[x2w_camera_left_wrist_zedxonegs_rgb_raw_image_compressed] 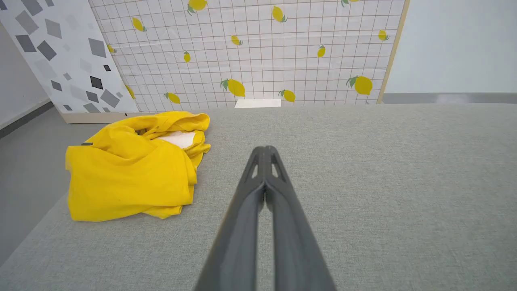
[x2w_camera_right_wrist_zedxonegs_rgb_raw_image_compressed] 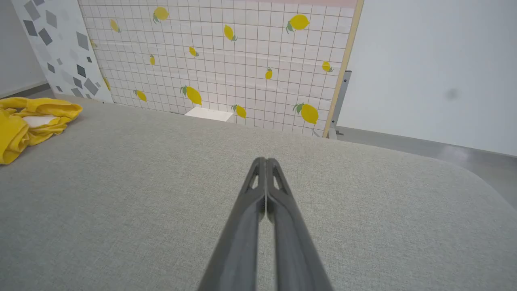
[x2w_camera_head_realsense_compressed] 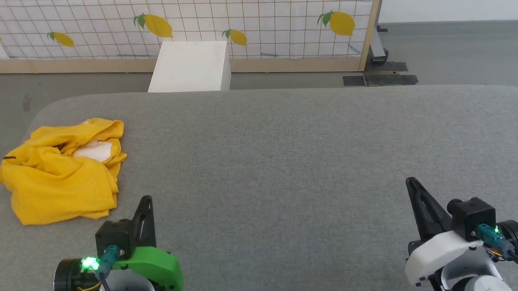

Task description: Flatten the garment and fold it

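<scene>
Both pressed together: left pincer, right pincer; garment crumpled, long axis unclear.

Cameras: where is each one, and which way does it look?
Head view: on the head, looking down at grey surface, yellow shirt, left claw, right claw.
Left wrist view: left wrist, along its shut claw toward shirt and lemon wall.
Right wrist view: right wrist, along its shut claw; shirt far left.
All three share the shirt and lemon wall.
</scene>
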